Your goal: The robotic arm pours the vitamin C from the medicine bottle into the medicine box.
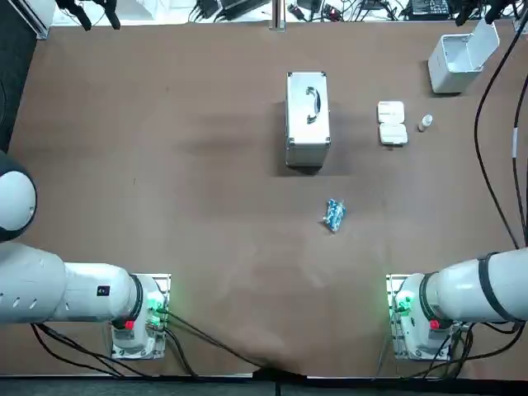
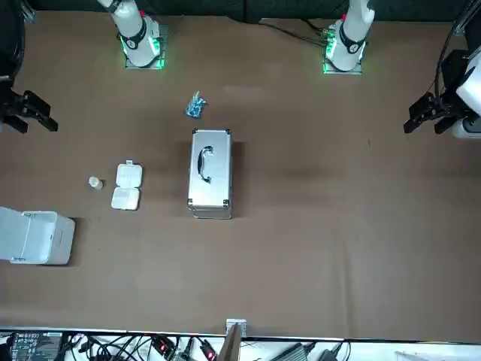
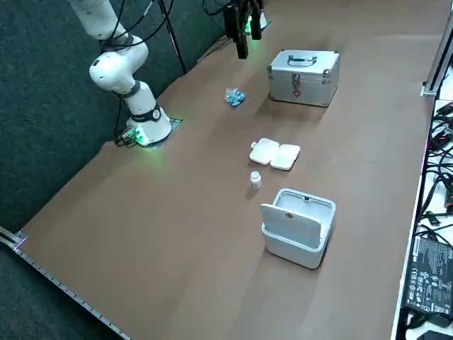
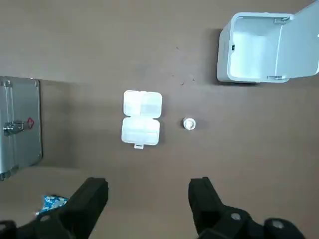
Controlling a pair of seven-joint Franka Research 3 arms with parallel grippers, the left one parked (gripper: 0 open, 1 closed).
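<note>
Overhead on the table's right half, the medicine bottle (image 1: 425, 123) is standing upright just beside the open medicine box (image 1: 392, 123), apart from it. A metal case (image 1: 308, 120) is lying at mid-table, a blue packet (image 1: 333, 214) nearer my base, and an open white bin (image 1: 460, 58) at the far right corner.

Front view: bottle and box are sitting between the bin and the case, and nothing is touching either.

Right side view: the bottle is standing alone and upright. The box is lying flat with both halves spread.

Right wrist view: my right gripper (image 4: 148, 191) is hanging high above the table, looking straight down. My jaws are gaping wide and carrying nothing. The bottle is showing beyond my fingertips, off towards one finger rather than centred between them.

Step in hand, as I am judging it: the approach, with the grasp not yet begun. The next move is calling for centring over the bottle, descending, closing on its body, then lifting and tipping it over an open compartment of the box. Whether its cap is on, I cannot tell.
</note>
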